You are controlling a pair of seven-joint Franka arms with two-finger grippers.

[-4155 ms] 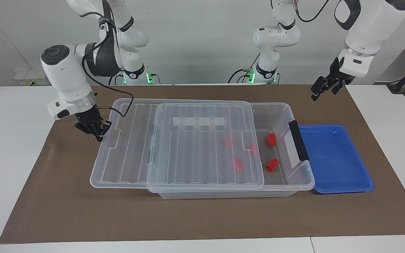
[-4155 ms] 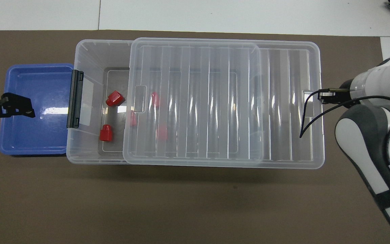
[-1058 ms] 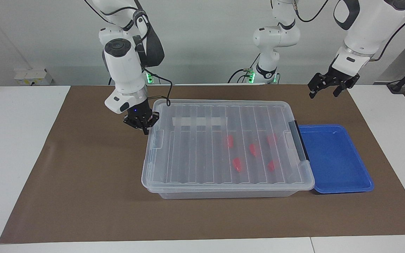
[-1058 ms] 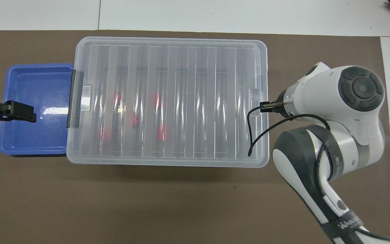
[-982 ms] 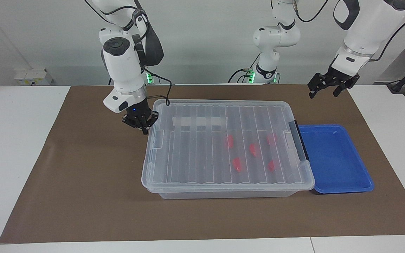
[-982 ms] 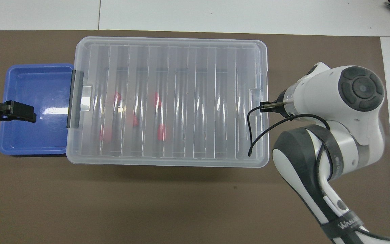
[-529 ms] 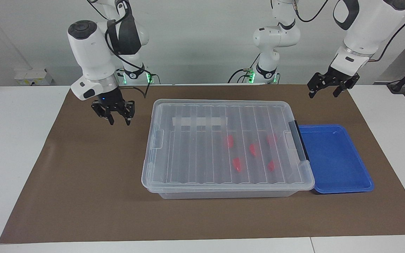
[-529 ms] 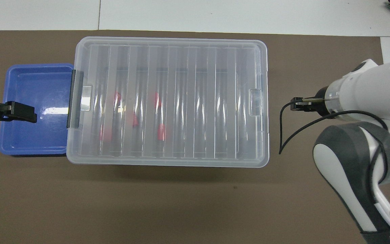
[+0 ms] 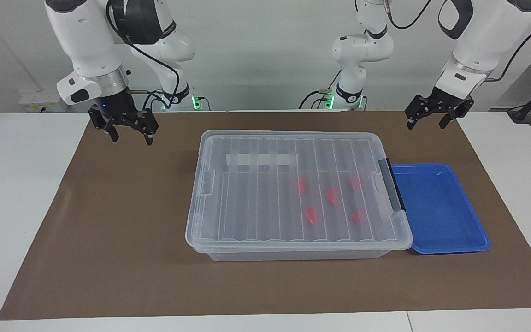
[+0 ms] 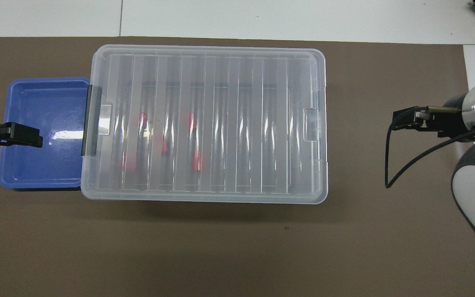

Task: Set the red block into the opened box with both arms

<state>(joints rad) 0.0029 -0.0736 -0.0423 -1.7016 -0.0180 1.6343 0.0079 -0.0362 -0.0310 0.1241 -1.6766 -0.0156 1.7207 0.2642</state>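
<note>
brown mat on a white table, plain grey wall at the robots' end

the box sits mid-mat with its ribbed lid fully on, red blocks blurry inside under it. blue tray touches its latch end. right gripper hangs spread wide and empty over bare mat, left gripper waits spread wide near the tray's end, holding nothing.

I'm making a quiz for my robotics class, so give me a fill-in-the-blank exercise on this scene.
1. The lid lies fully ___ the box.
2. The red blocks number ___.
3. The blue tray holds ___.
4. Both the left gripper and the right gripper are ___.

Missing words: on; five; nothing; open
</note>
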